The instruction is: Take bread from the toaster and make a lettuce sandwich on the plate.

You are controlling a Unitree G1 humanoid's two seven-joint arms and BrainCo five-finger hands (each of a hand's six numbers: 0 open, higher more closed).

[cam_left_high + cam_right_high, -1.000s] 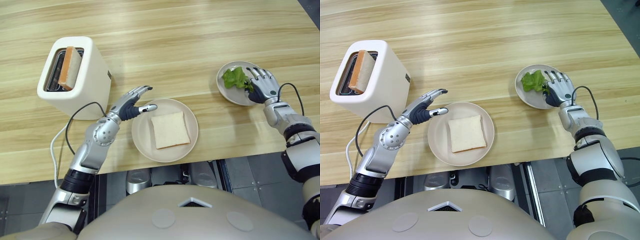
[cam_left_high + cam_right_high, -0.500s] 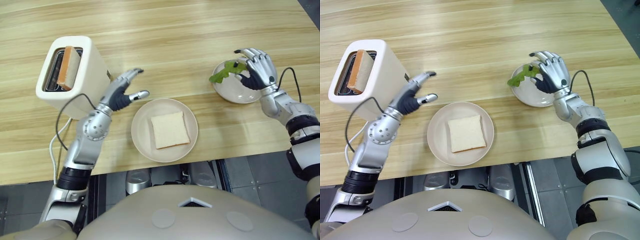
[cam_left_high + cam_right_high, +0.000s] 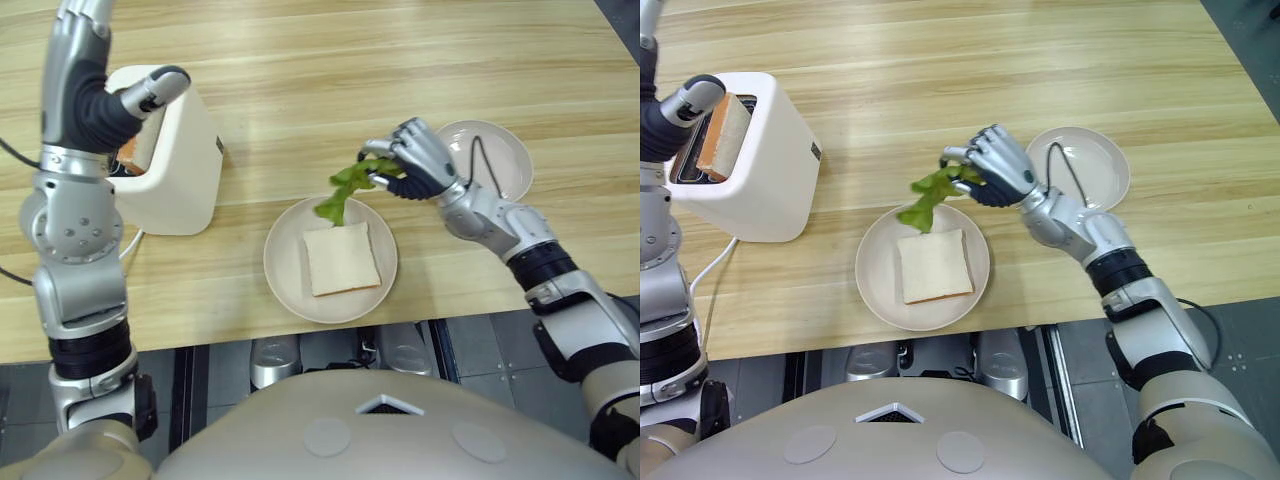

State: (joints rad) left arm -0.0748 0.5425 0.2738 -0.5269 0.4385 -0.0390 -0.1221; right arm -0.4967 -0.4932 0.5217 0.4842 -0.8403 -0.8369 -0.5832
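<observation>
Your right hand's point(image 3: 425, 165) fingers point(image 3: 380, 150) are curled tight on the lettuce point(image 3: 343, 190), pinching its upper end. The leaf hangs from them over the far rim of the plate point(image 3: 277, 265), its lower tip close above the bread slice point(image 3: 340, 260) that lies flat on that plate. Whether the tip touches anything I cannot tell.

Your left hand point(image 3: 100, 112) is up and to the left of the plate, open well above the toaster point(image 3: 185, 175), clear of the second slice point(image 3: 722, 135) standing in the slot.

By my reading you are about halfway: the base slice is down and the lettuce is almost over it. You have yet to lay the leaf on, pull the second slice and set it on top.

A small dish point(image 3: 505, 170) sits right of the plate and a little beyond. The worktop point(image 3: 400, 60) is pale wood grain; off its near edge, below the plate, lies a dark tiled floor point(image 3: 480, 340).
</observation>
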